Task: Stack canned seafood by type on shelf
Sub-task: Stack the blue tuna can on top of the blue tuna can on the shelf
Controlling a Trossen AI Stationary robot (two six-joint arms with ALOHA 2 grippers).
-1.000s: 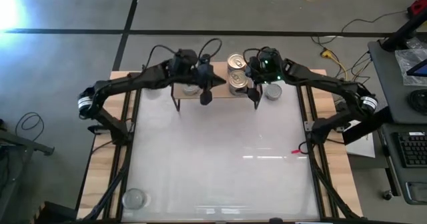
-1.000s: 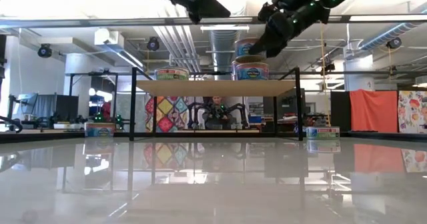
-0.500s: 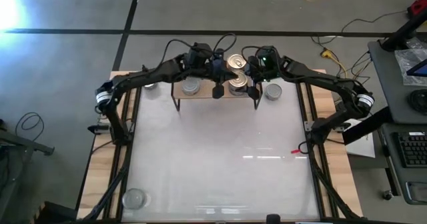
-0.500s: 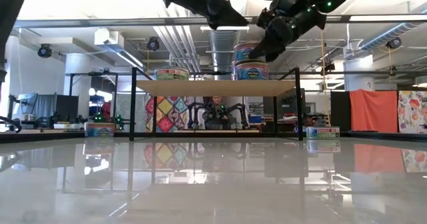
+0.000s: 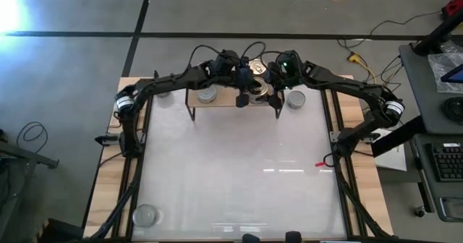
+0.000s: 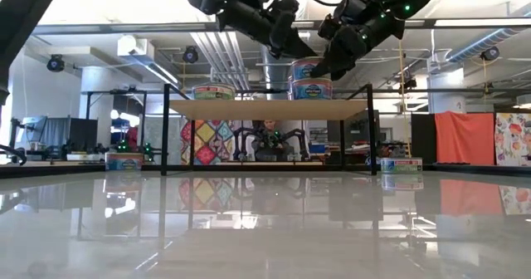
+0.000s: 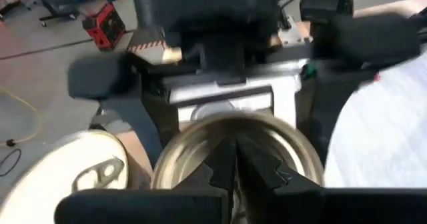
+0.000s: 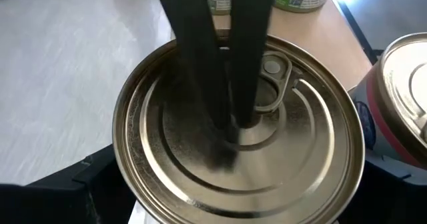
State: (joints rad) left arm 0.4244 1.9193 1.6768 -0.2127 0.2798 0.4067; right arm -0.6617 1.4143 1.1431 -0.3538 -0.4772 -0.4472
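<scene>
Since a second ago the left arm has swung across the shelf [image 5: 233, 103] toward its right end, and the left gripper [image 5: 244, 92] now sits pinched shut, holding nothing, with its fingertips over the gold top of the upper can [image 6: 309, 66].

That can rests on a second can [image 6: 310, 88], a two-high stack near the right end of the shelf. The right gripper [image 5: 269, 88] stands wide around the top can; its wrist view shows the gold lid [image 8: 237, 124] between its fingers and the left arm's closed fingers reaching down onto it. A silver-topped can [image 5: 207, 93] sits toward the left end of the shelf. Another can [image 5: 296, 98] stands on the counter [image 5: 239, 171] just beside the shelf's right end, and one more [image 5: 145, 215] well apart at the counter's near-left corner.

Both grippers crowd one small can. If the left fingertips press off-centre, or the right fingers drag while pulling away, the top can could slide off the stack or the grippers could collide.
</scene>
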